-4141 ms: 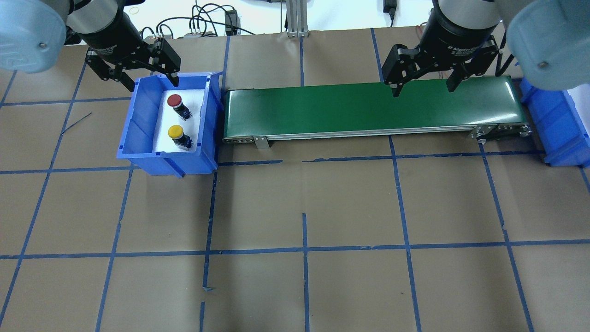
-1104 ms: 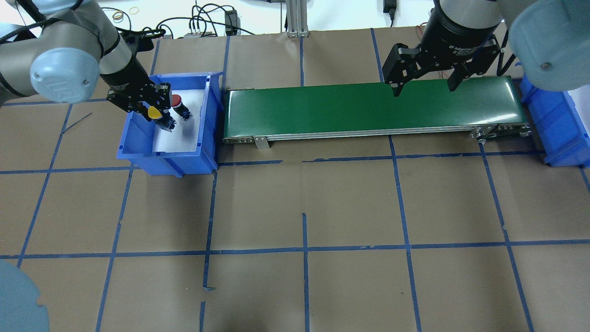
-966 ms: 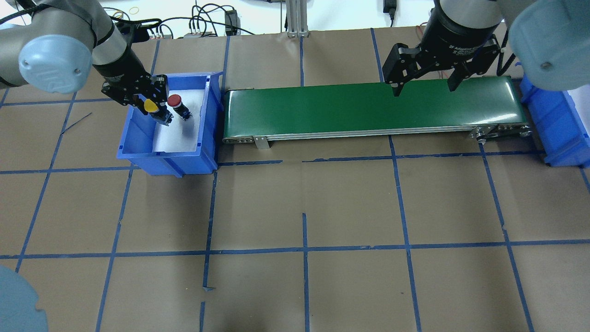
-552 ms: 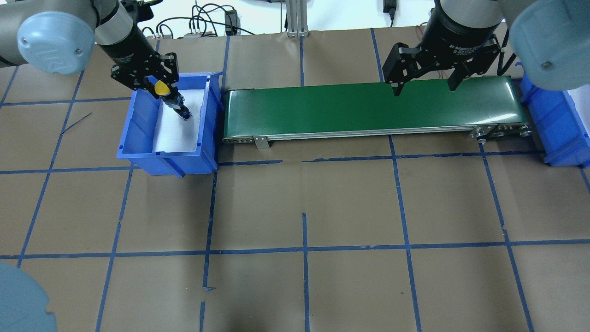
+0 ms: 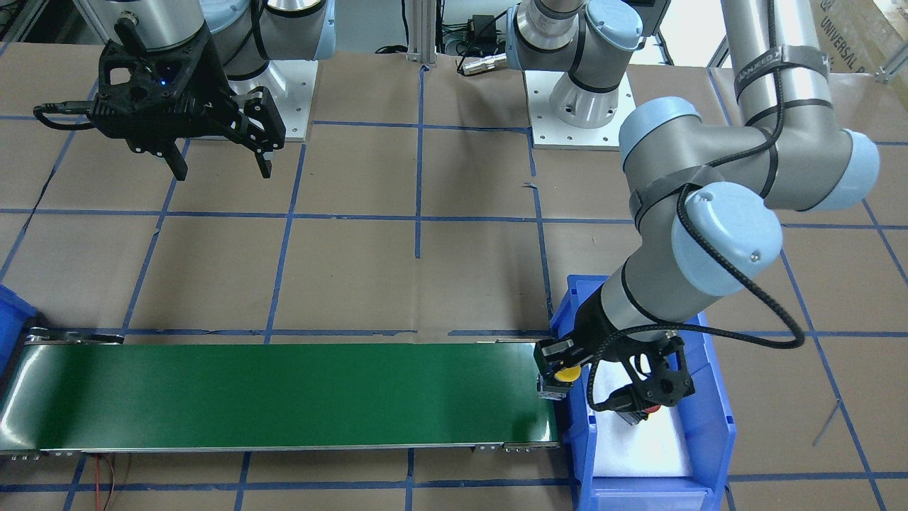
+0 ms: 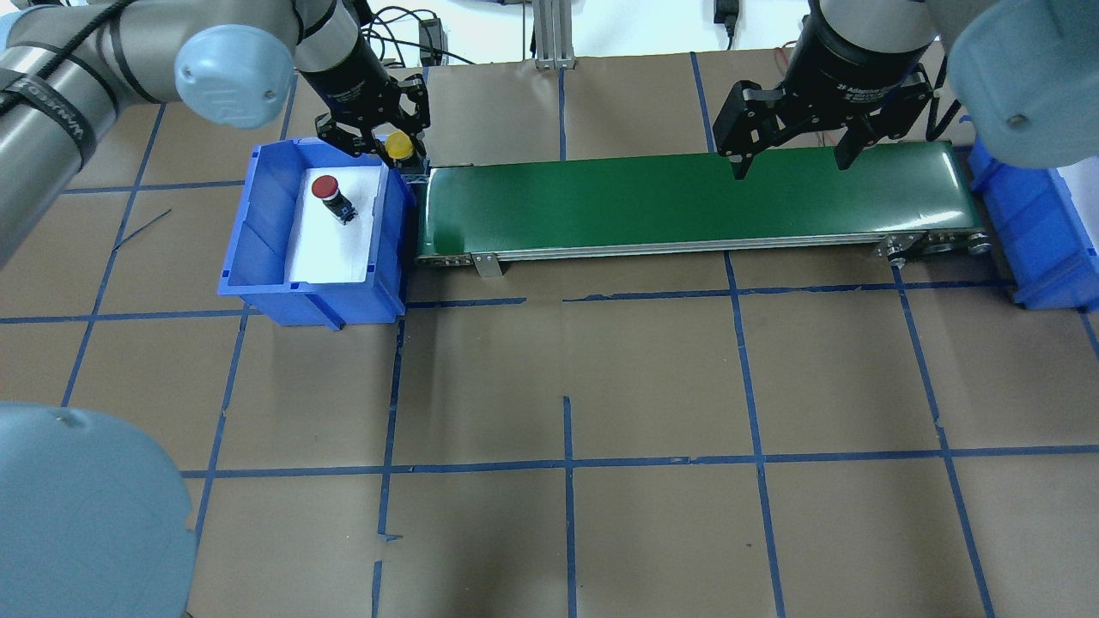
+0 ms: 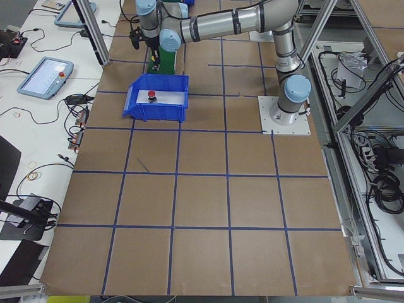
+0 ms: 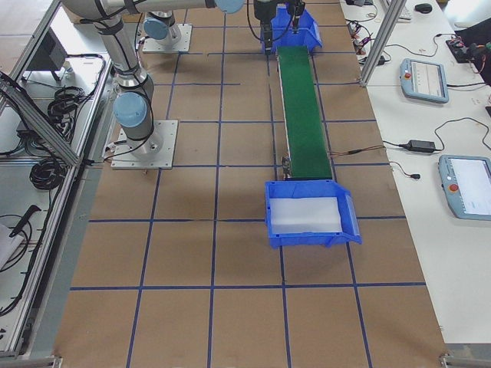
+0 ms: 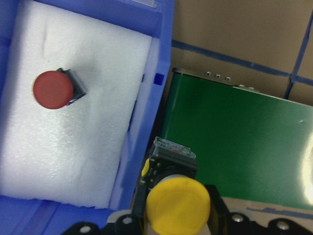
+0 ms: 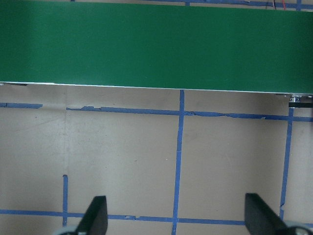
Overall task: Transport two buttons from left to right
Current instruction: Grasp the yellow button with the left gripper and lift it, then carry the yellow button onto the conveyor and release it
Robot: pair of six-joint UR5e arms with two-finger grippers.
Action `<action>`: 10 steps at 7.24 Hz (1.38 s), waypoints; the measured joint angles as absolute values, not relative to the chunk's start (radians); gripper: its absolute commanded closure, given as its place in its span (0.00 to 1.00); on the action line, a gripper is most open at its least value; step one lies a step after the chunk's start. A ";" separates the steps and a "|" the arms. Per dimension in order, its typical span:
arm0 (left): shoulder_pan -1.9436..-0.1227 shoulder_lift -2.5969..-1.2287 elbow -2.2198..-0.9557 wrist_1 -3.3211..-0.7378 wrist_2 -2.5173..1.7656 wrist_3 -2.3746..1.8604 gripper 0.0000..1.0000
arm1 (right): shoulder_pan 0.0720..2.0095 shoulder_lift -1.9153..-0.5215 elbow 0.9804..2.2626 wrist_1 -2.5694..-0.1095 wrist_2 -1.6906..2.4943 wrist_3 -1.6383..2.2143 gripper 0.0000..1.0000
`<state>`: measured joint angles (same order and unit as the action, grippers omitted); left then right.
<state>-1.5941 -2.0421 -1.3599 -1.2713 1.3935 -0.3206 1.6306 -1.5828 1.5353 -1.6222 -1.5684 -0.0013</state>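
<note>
My left gripper is shut on the yellow button, held above the belt-side wall of the left blue bin, at the left end of the green conveyor belt. In the left wrist view the yellow cap sits over the bin wall and belt edge. The red button lies on the white foam in the bin, also in the left wrist view. My right gripper is open and empty above the bare table in front of the belt.
A second blue bin with white foam stands at the belt's right end, also in the exterior right view. Cables and an aluminium post lie beyond the table's far edge. Brown paper with blue tape lines covers the table.
My left gripper has lifted the yellow button out of the bin and carried it right, to the bin wall by the belt's left end. The red button and the right gripper have not moved.
</note>
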 measured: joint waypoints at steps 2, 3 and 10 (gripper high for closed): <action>-1.625 -2.087 -1.358 -1.230 1.391 -0.354 0.73 | 1.632 -1.583 1.536 -1.622 -1.567 -0.001 0.00; -1.637 -2.099 -1.362 -1.217 1.391 -0.362 0.71 | 1.632 -1.583 1.537 -1.620 -1.567 0.000 0.00; -1.658 -2.072 -1.391 -1.208 1.392 -0.363 0.00 | 1.625 -1.577 1.536 -1.611 -1.541 -0.089 0.00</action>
<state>-1.6582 -2.0721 -1.3915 -1.2076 1.3915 -0.3626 1.6247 -1.5772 1.5357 -1.6113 -1.5405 -0.0887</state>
